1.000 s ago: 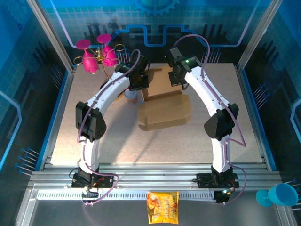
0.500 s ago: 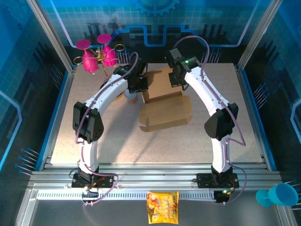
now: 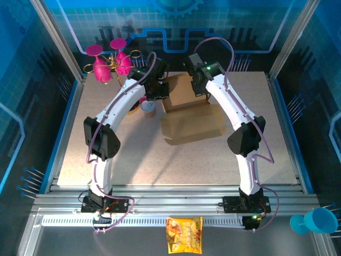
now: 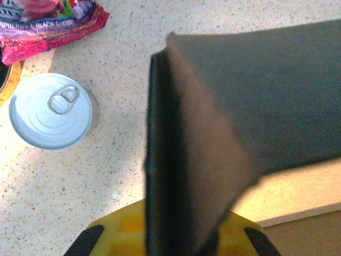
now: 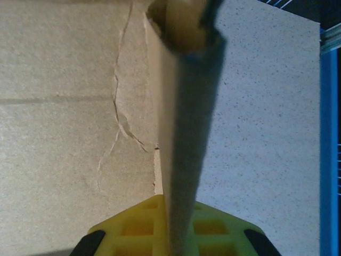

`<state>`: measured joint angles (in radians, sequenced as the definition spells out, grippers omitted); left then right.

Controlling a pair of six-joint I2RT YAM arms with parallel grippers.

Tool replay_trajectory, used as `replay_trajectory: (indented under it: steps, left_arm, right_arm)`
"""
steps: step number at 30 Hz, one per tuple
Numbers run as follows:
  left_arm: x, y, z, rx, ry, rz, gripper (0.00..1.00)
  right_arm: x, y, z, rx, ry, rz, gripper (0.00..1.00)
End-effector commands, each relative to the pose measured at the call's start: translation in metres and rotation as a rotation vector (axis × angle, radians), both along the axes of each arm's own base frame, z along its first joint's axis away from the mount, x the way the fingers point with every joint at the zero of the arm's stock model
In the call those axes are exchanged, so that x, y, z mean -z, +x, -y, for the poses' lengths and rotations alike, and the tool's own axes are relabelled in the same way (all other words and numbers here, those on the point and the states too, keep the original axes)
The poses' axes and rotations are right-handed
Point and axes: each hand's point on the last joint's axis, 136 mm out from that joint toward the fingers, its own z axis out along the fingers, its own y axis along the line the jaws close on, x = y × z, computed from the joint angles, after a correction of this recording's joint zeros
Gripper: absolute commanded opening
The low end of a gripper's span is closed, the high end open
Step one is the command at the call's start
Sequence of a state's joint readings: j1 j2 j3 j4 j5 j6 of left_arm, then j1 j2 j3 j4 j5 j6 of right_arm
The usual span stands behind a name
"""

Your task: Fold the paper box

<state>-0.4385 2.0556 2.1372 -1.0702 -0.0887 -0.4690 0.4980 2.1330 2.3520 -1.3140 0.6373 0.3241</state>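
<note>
Speckled table (image 3: 144, 160), blue walls (image 3: 240, 21); left gripper (image 3: 160, 95), right gripper (image 3: 201, 90) each pinching paper box (image 3: 192, 125)

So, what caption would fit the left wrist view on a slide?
Left claw shut on the paper box flap, a pull-tab can nearby.

Paper box (image 4: 181, 160) blurred up close

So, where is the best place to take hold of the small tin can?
Probably its round side wall, coming straight down from above: the tin can stands upright, lid up, clear of the paper box.
</note>
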Motion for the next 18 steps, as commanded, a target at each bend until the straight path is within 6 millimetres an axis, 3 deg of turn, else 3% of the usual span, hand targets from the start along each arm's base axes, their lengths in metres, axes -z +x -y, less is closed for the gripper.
replay_trajectory:
  steps: [1, 7, 12, 18]
  left_arm:
    - [0.005, -0.011, -0.024, -0.016, 0.092, -0.059, 0.0]
    - [-0.004, -0.012, -0.017, 0.002, 0.055, -0.056, 0.0]
    - [-0.011, -0.017, -0.004, 0.043, -0.012, -0.064, 0.0]
    - [-0.011, -0.024, 0.002, 0.064, -0.045, -0.096, 0.0]
  right_arm:
    - [-0.01, -0.005, 0.03, 0.036, -0.198, 0.002, 0.0]
    - [-0.021, 0.001, -0.001, -0.091, 0.04, 0.036, 0.01]
    - [-0.027, 0.006, -0.017, -0.158, 0.396, 0.025, 0.15]
    - [-0.017, 0.012, -0.02, -0.216, 0.473, -0.011, 0.22]
